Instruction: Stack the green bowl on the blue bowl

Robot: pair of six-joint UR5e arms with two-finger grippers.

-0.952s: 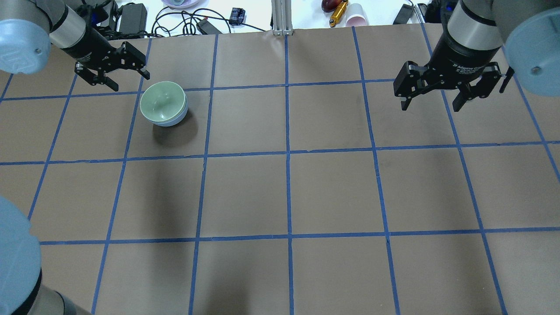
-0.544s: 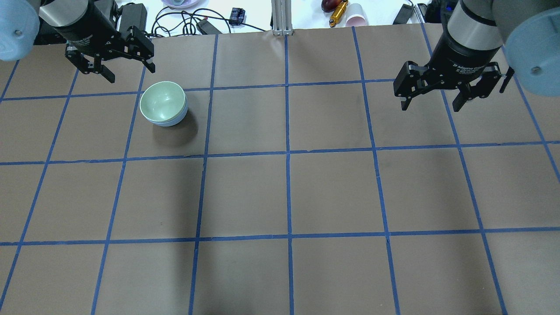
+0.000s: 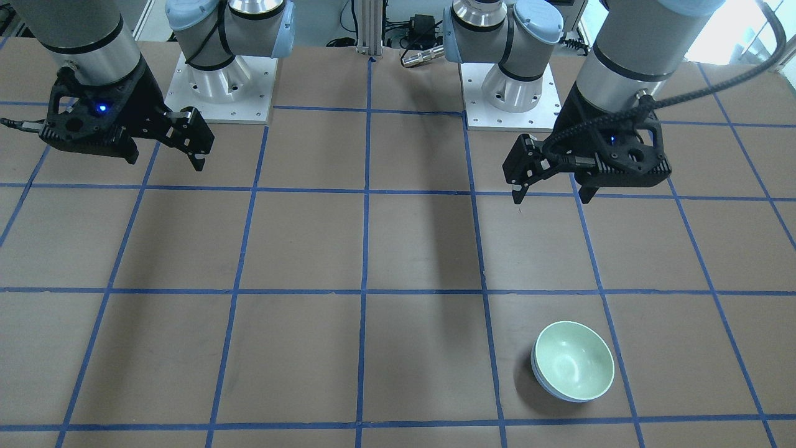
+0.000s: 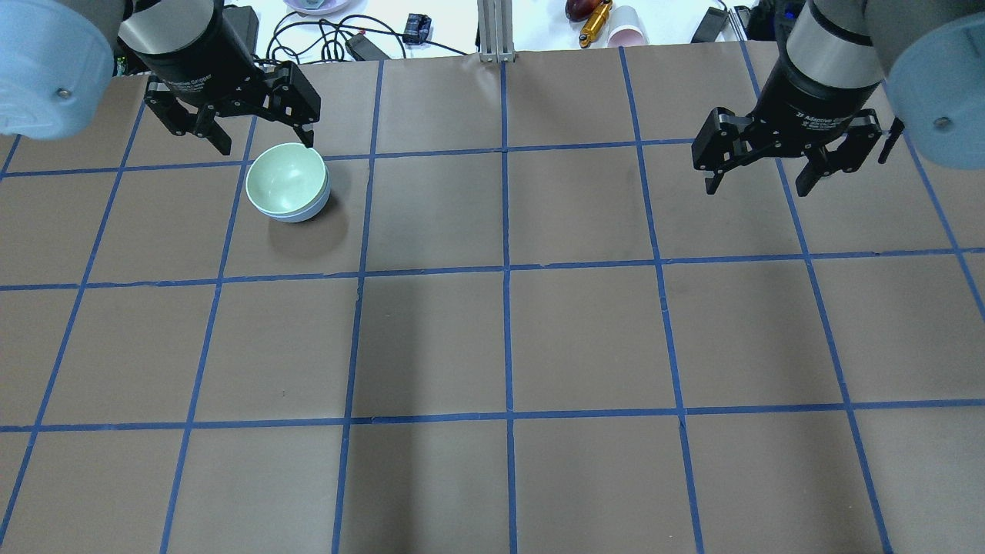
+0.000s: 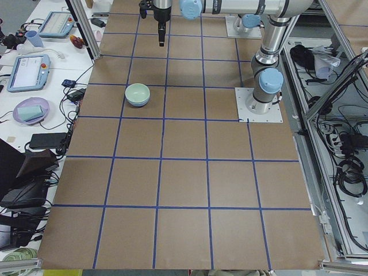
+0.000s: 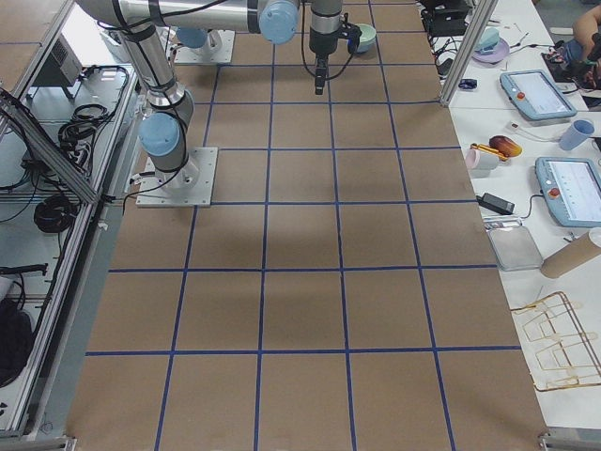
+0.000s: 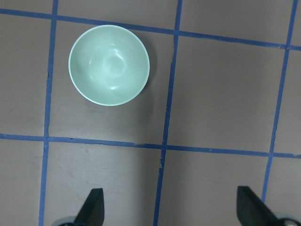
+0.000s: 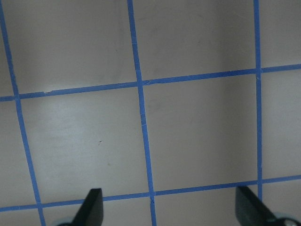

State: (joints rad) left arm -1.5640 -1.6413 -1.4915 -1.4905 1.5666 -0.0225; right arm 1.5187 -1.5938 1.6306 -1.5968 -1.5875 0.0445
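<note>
The green bowl sits nested inside the blue bowl, whose rim shows only as a thin blue edge under it, on the far left part of the table. The pair also shows in the front view, the green bowl over the blue bowl. In the left wrist view only the green bowl shows. My left gripper is open and empty, raised above the table on my side of the bowls. My right gripper is open and empty, high over the far right of the table.
Brown table with a blue tape grid. Beyond its far edge are cables, a metal post and a pink cup. The arm bases stand at the robot's side.
My left gripper has swung right, from left of the bowls to my side of them, still open. The bowls and the right arm have not moved.
</note>
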